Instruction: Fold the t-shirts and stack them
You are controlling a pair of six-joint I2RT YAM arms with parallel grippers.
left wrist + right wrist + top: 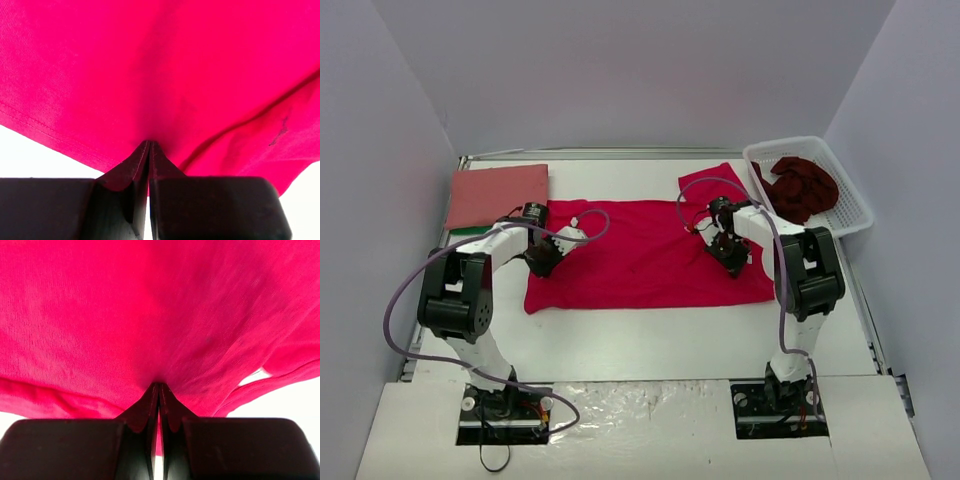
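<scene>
Left hand [542, 258] and right hand [728, 250] reach forward and down, both pinched closed.

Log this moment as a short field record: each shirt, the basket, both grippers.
crimson t-shirt: spread flat between the two arms
salmon t-shirt: folded, far left corner
basket: white lattice, far right
maroon t-shirt: crumpled inside the basket
left gripper: shut, pinching the crimson t-shirt near its left edge
right gripper: shut, pinching the crimson t-shirt on its right side
</scene>
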